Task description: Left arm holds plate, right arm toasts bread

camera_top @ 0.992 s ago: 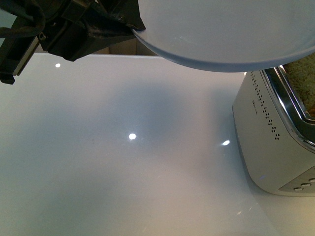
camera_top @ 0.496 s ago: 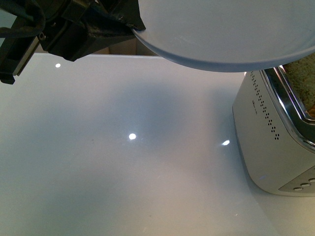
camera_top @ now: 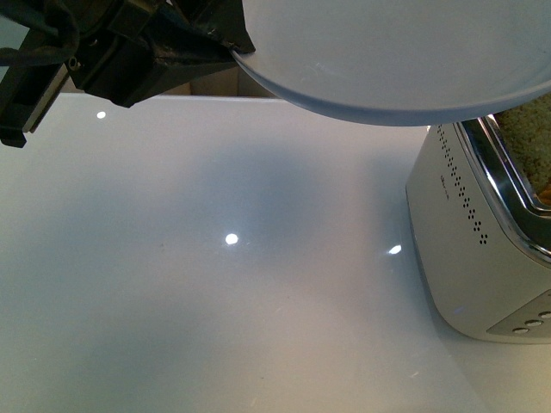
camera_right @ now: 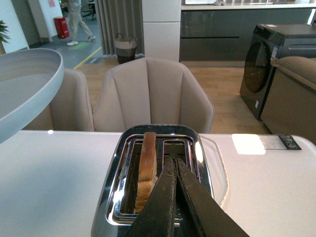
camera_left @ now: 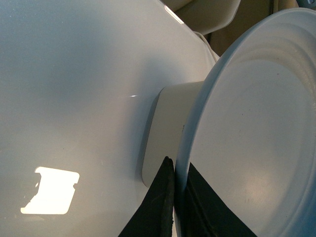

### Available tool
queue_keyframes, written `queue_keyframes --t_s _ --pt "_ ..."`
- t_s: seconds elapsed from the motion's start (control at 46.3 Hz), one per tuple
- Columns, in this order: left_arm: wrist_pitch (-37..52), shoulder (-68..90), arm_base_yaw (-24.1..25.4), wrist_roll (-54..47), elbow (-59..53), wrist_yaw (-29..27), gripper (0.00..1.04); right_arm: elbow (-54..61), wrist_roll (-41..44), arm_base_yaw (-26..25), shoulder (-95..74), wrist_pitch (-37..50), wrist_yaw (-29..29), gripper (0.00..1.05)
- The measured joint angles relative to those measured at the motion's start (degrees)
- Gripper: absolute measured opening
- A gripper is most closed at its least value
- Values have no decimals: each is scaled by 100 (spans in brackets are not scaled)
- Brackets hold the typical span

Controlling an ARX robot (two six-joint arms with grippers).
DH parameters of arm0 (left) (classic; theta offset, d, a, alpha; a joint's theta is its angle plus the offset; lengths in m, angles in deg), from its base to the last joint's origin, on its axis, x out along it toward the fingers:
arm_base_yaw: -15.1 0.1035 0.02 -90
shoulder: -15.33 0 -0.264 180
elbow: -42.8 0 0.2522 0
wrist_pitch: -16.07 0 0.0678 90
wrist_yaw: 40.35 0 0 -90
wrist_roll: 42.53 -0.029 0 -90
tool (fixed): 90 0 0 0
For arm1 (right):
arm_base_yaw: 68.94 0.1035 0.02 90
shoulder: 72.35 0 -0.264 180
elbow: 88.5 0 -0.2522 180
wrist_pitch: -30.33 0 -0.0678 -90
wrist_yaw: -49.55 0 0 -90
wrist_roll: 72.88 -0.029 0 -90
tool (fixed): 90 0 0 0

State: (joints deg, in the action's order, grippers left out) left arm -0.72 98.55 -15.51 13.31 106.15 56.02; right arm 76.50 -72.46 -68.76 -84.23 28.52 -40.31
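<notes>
**Bread in the slot, right pincer just beside it**

Bread [camera_right: 146, 168] stands on edge in the toaster [camera_top: 465, 249], which sits at the counter's [camera_top: 215, 301] right edge. The slice fills the slot on the plate's side, and its crust shows above the chrome rim. Its long axis runs along the slot.

The right gripper [camera_right: 174, 163] hangs over the toaster. Its fingers are pressed nearly together and hold nothing. The tips sit above the bar between the slots, just beside the slice but apart from it. They lie side by side across the slot, so I judge they would open across the slice's thin faces. To straddle the crust they would need to spread and shift a little toward the plate.

The left gripper [camera_left: 178, 165] is pinched on the rim of the plate [camera_top: 387, 52]. It holds the plate bare in the air, above the counter and close beside the toaster. The right arm is clearly the nearer one to the bread.
</notes>
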Motion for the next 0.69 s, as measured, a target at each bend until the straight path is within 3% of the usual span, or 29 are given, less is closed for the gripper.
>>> queue_keyframes --t_s 0.129,0.237,0.561,0.69 --pt "0 0 0 0 0 -2 3 -2 0 0 186 -188 -2 2" --pt "0 0 0 0 0 0 3 -2 -2 0 911 -1088 -2 2" --pt "0 0 -2 0 2 -4 3 -2 -2 0 1147 -1187 -2 2" --pt "0 0 -4 0 2 0 3 -2 -2 0 1150 -1187 -4 25"
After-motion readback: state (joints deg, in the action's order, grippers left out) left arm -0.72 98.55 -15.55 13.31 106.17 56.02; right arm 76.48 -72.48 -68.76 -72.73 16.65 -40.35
